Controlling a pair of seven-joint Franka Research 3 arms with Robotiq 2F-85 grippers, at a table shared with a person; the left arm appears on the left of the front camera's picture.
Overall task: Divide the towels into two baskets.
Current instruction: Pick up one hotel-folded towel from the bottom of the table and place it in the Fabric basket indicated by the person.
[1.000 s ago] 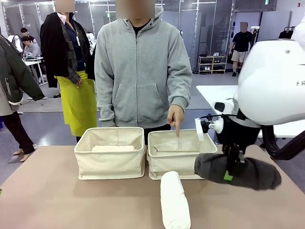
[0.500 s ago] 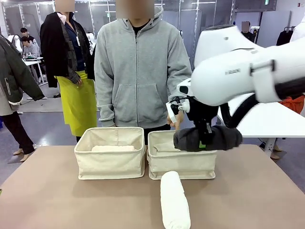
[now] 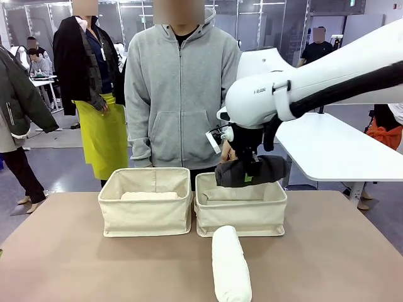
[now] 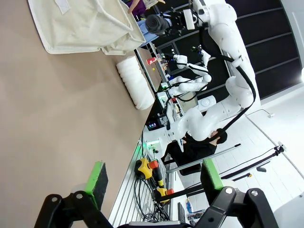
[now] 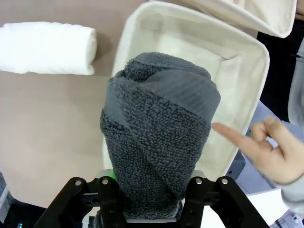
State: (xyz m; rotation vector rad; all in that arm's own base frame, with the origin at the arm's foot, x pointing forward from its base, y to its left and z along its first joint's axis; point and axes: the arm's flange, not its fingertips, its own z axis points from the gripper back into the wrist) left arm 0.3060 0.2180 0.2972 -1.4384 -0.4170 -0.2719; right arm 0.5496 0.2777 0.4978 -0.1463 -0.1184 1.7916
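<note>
In the front view the right fingers were clamped across the middle of the dark grey towel. The roll hung roughly level in the air, just above the opening of the right basket and toward that basket's 12 o'clock rim. Whether the towel brushed the rim could not be told.

From the right wrist, the same towel stood end-on between the black fingers. The cream basket lay open beneath it, with nothing to be seen on the part of its floor that showed. At 4 o'clock in that view a person's hand pointed an index finger toward the basket's inside, near the grey towel but apart from it.

The white towel lay on the worktop at 6 o'clock of the right basket. It lay lengthwise toward the near edge, with its far end just beside the basket's front wall. The left basket stood at 9 o'clock of the right one, just beside it, and held a pale towel roll whose colour could not be told.

The left fingers stood wide apart with nothing between them, over bare worktop and well apart from the baskets. In that view the white towel lay toward 12 o'clock. A person in a grey hoodie stood at the worktop's far side, at 12 o'clock of the baskets.
</note>
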